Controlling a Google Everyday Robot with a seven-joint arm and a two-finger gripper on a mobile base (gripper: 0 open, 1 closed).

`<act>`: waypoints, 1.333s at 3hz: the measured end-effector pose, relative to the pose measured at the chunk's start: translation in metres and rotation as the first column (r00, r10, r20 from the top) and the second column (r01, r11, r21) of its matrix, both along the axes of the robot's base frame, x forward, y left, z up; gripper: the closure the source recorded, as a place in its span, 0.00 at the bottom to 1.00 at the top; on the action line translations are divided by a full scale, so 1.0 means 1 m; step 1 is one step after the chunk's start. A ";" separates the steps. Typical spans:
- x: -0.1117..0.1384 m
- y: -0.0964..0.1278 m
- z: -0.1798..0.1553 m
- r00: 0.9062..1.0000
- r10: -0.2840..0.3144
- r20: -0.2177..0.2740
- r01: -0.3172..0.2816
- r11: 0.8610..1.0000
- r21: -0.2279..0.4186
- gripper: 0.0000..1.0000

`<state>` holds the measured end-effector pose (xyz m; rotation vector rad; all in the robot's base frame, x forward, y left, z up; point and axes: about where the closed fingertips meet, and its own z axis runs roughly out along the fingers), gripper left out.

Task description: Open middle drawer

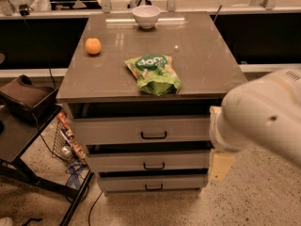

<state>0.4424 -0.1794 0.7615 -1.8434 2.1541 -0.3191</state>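
Camera view shows a grey cabinet with three drawers stacked under its surface, which carries a white bowl, an orange and a green snack bag. The middle drawer sits between the top drawer and the bottom drawer, looks pushed in, and has a small black handle centred on its front. The bulky white arm fills the right side, and the cream-coloured hand hangs below it, just off the cabinet's right front corner at about the middle drawer's height, well to the side of the handle. I cannot tell whether the hand is open or closed; it appears to hold nothing. The main risk, as I judge it, is catching the wrong handle, since all three look alike and line up one above the other. The arm also hides the cabinet's right edge, so a sideways approach could knock that corner and jolt the surface, which might set the orange rolling. A pull that is not straight out could let the small handle slip free or bind the drawer.
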 end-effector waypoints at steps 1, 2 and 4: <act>-0.013 0.013 -0.048 0.999 0.030 0.033 -0.027 0.995 -0.094 0.00; -0.033 -0.006 -0.074 1.000 -0.012 0.009 0.013 0.989 -0.146 0.00; -0.034 0.015 -0.100 1.000 0.026 -0.002 -0.026 0.993 -0.117 0.00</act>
